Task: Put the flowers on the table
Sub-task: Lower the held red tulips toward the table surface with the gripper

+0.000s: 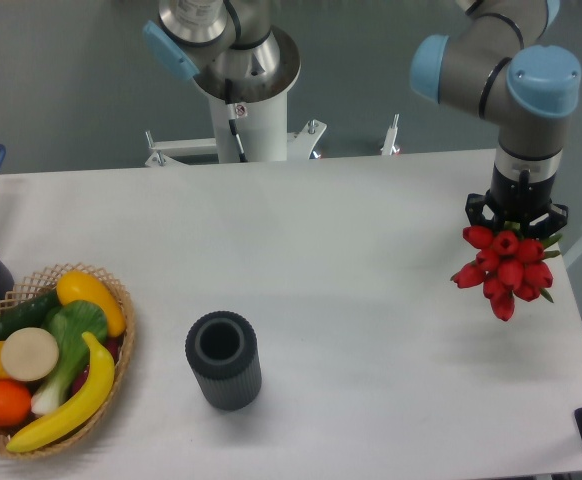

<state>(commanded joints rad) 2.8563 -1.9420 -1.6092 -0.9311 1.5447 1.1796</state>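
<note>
Now, right of frame | our gripper (516,222) clamps the flowers (506,268), buds hanging | we should lower slowly, release flat on the table (371,300).

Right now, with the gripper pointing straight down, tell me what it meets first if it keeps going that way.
The gripper carries the red tulips beneath it, so the buds would touch the white table first, near its right edge. Nothing else seems to lie below, though height is hard to judge.
</note>
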